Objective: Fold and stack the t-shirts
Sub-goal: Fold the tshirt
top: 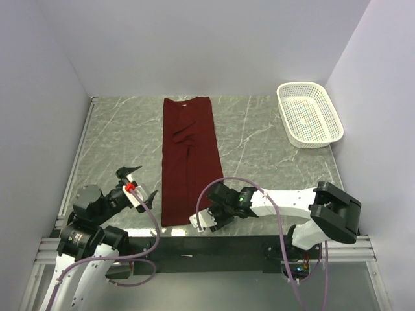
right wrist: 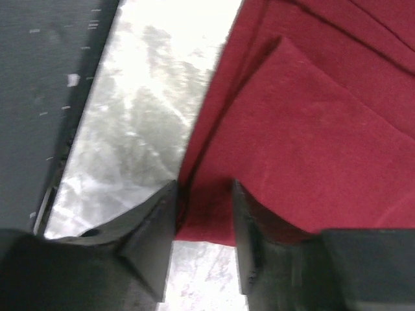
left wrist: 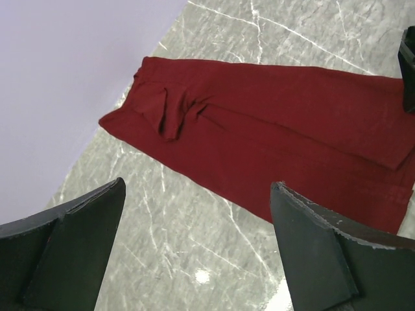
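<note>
We count two grippers, one t-shirt and one basket on a single counter of grey, white-veined, glossy stone.

At the lower left of the overhead view, the left gripper hangs just beside the shirt's left edge. Its black, wedge-shaped fingers are spread wide, with nothing between them and nothing touched.

At the lower middle of that view, the right gripper sits at the shirt's near right corner. In its wrist view the two dark fingers stand partly apart, astride the near hem. Red cloth lies in the gap between them, and the inner face of each finger meets the fabric. They are not yet pinching it.

The t-shirt is dark red, matte cotton, folded lengthwise into one long, narrow strip. It lies flat in the middle of the frame, running from the near edge of the counter to the far wall, collar end farthest. A tucked sleeve leaves soft creases in its far half.

Farthest off, at the upper right, the basket is white perforated plastic, rectangular with rounded corners, and well apart from the shirt.
</note>
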You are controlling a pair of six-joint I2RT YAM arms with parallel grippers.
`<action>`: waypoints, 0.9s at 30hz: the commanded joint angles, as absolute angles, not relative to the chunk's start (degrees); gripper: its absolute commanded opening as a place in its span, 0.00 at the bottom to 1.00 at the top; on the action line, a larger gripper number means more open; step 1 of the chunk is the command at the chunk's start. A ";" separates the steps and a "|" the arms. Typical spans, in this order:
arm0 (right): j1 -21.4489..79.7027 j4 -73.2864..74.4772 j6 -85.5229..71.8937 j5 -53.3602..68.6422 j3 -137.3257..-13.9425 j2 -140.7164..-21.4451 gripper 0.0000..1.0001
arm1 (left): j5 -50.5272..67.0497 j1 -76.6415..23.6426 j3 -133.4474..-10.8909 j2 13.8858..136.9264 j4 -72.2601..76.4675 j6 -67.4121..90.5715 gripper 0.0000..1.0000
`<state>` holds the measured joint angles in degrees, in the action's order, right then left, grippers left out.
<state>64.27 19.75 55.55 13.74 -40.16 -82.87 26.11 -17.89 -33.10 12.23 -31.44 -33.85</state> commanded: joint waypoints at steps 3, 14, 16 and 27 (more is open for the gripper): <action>64.42 18.72 54.41 8.35 -39.73 -88.06 0.40 | 28.38 -17.93 -34.72 11.60 -32.60 -37.18 0.99; 61.27 22.23 53.96 16.77 -40.78 -82.98 0.00 | 38.66 -19.60 -30.50 14.94 -32.78 -43.24 0.92; 58.19 24.24 53.96 21.60 -41.92 -81.05 0.00 | 42.17 -21.52 -29.89 16.77 -34.01 -46.30 0.81; 50.19 27.25 52.03 31.90 -45.70 -79.63 0.00 | 41.66 -30.93 -29.44 26.36 -29.01 -42.89 0.60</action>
